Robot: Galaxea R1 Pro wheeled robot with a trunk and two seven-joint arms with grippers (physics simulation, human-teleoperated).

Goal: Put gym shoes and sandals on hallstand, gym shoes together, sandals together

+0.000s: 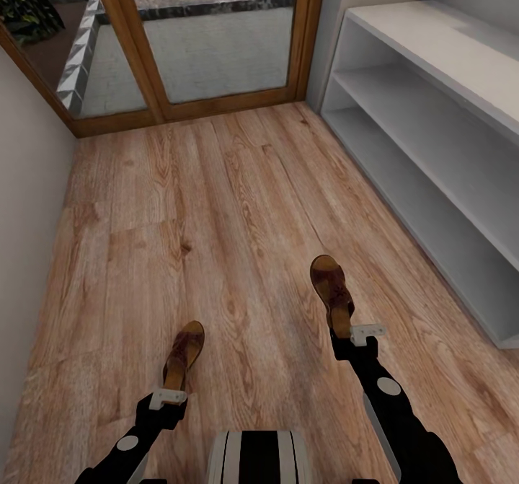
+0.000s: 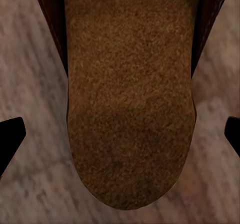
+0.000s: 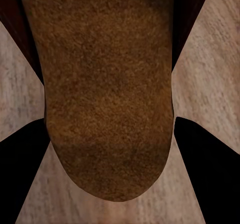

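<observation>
Only the right sandal held, hallstand [image 1: 432, 145] at my right.
My left gripper [image 1: 169, 397] is open around the left sandal [image 1: 184, 354], right gripper [image 1: 364, 334] clamps the right sandal [image 1: 331, 289], both at the heels; light, stiff soles.

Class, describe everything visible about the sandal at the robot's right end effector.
The right-hand sandal is small, brown and leathery, with a tan suede-like footbed and dark straps. Its heel end sits at the right end effector, toe pointing toward the glass door. The wrist view shows a dark finger on each side of the heel.
</observation>
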